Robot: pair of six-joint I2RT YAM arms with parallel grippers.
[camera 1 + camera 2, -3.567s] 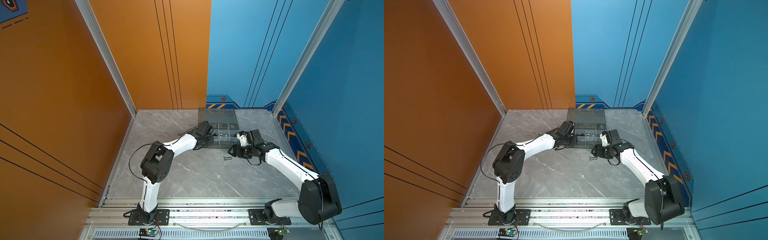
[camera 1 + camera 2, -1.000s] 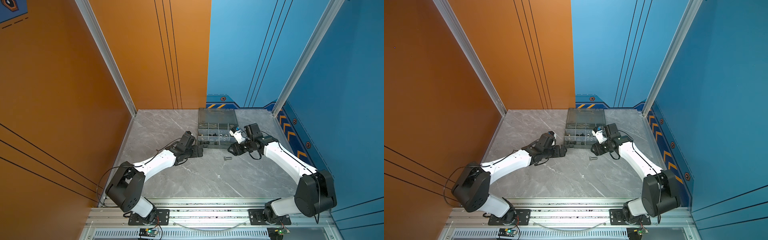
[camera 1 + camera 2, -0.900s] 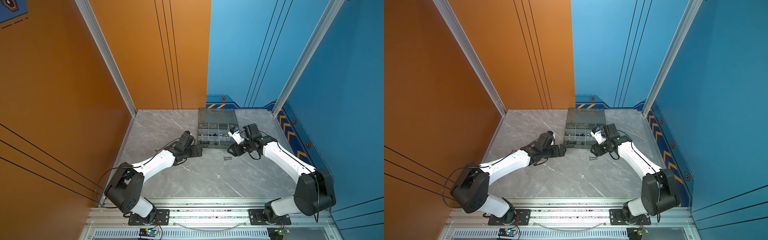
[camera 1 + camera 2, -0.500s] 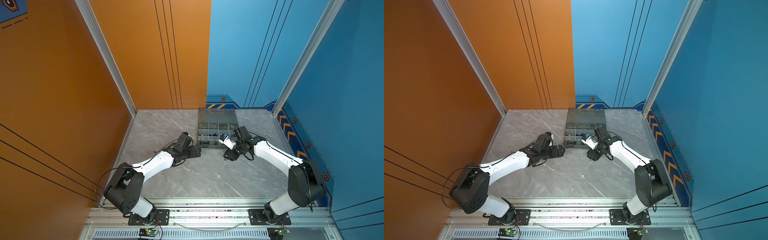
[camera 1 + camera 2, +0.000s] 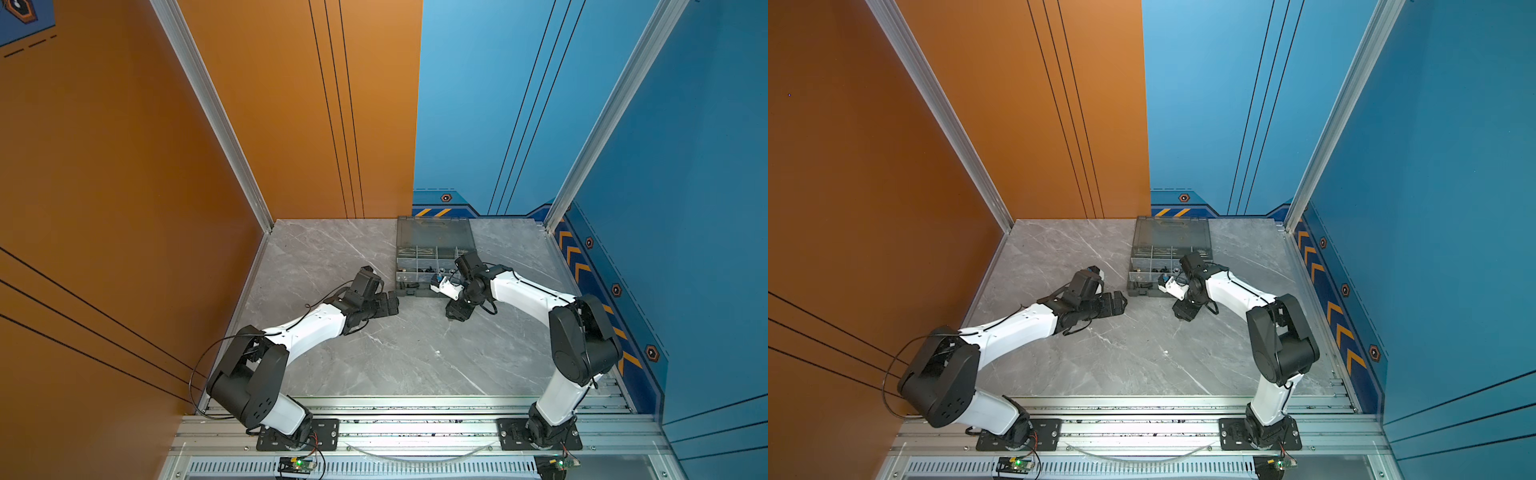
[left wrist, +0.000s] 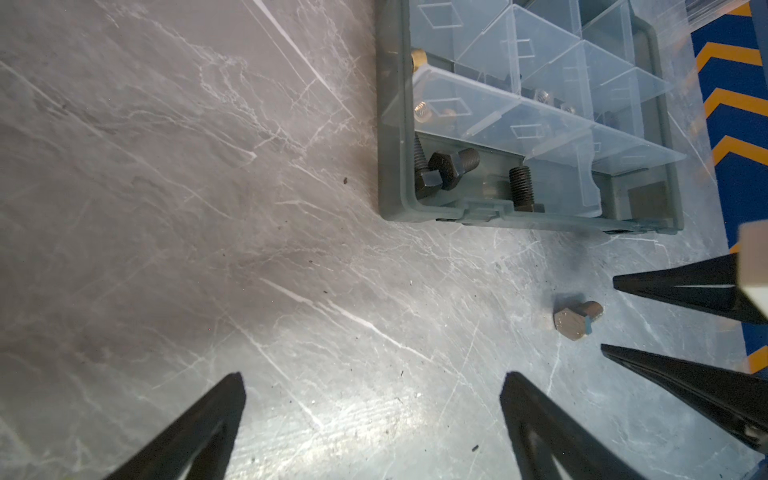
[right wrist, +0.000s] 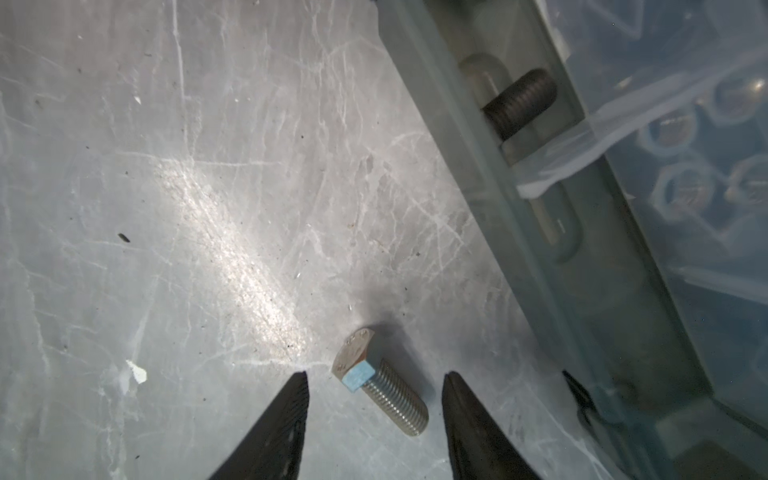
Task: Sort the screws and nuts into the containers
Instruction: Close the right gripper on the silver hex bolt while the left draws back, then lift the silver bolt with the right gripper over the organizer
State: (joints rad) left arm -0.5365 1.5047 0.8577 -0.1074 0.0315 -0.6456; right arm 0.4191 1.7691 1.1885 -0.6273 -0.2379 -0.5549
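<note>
grey marble tabletop (image 5: 374, 357) carries the organizer case (image 6: 390, 124), which lies open at the back; silver screw (image 7: 384, 392) lies on the marble just beside the case's front wall, between the half-spread jaws of the right gripper (image 7: 376, 376), touching neither; black screws (image 6: 451, 170) sit in a corner compartment; left gripper (image 6: 374, 376) hangs over bare marble nearby, jaws wide, holding nothing

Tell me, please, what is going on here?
Small metal parts are being sorted into a grey case. The robot's right tool is open, its tips on either side of a silver bolt that lies on the table beside the case, not gripped yet. The left tool is open and empty nearby. Black bolts already lie in a corner compartment.
</note>
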